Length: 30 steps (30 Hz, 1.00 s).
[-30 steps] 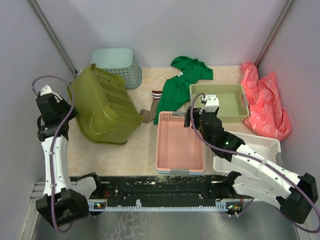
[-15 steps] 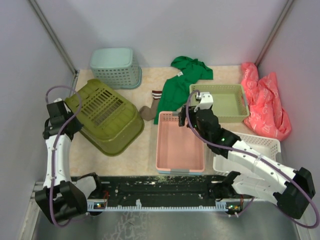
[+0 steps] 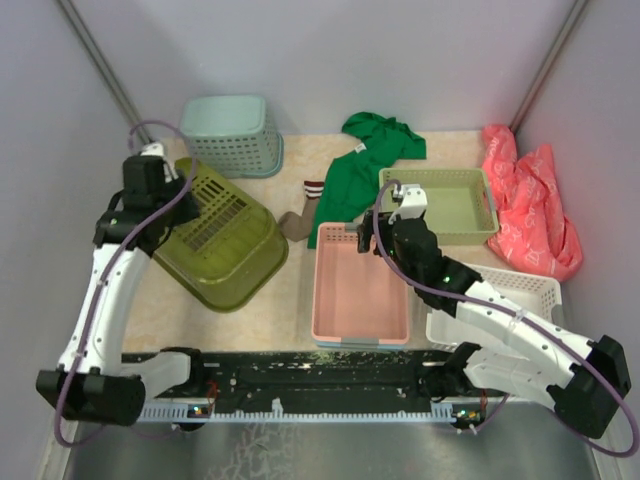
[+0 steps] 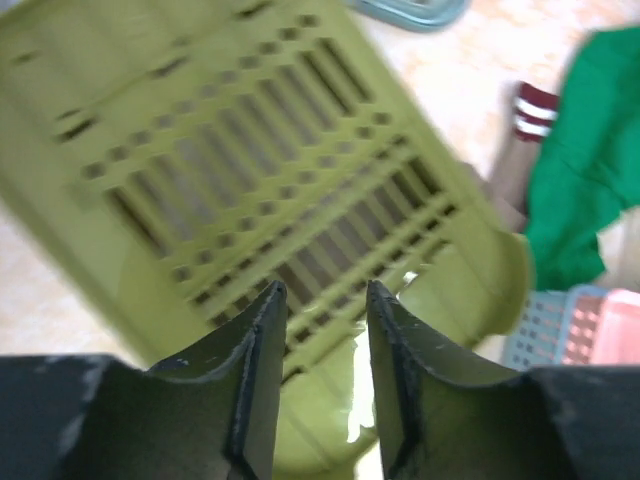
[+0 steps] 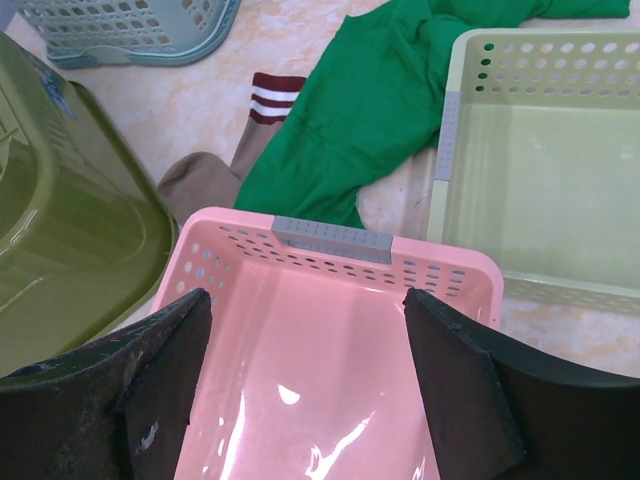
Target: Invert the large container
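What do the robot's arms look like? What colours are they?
The left arm and right arm are white tubes with chunky black joints. A thin purple cable loops along each. The left gripper and right gripper each have two flat black fingers.
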Each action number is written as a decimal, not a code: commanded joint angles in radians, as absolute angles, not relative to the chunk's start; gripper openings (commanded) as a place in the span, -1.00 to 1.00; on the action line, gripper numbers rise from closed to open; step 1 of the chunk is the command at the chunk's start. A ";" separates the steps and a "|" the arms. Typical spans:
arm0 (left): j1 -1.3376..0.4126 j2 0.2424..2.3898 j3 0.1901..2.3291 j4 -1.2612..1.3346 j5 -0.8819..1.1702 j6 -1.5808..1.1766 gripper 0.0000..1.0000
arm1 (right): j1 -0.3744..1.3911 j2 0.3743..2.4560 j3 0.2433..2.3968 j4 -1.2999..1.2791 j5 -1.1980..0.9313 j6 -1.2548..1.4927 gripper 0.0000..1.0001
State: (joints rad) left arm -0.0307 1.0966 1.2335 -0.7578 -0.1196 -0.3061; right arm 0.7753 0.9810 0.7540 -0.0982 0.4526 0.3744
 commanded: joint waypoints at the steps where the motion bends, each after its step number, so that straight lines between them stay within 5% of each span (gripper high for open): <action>1: -0.235 1.213 1.348 -0.817 -0.219 -0.372 -0.05 | 0.770 0.956 0.802 -0.096 0.475 0.402 0.57; 6: -0.432 1.357 1.422 -0.791 -0.269 -0.413 0.18 | 0.770 0.937 0.800 -0.119 0.492 0.417 0.57; 15: -0.554 1.511 1.435 -0.716 -0.293 -0.479 0.24 | 0.770 0.909 0.790 -0.154 0.509 0.431 0.56; 30: -0.558 1.587 1.417 -0.672 -0.290 -0.388 -0.34 | 0.770 0.919 0.785 -0.148 0.512 0.429 0.56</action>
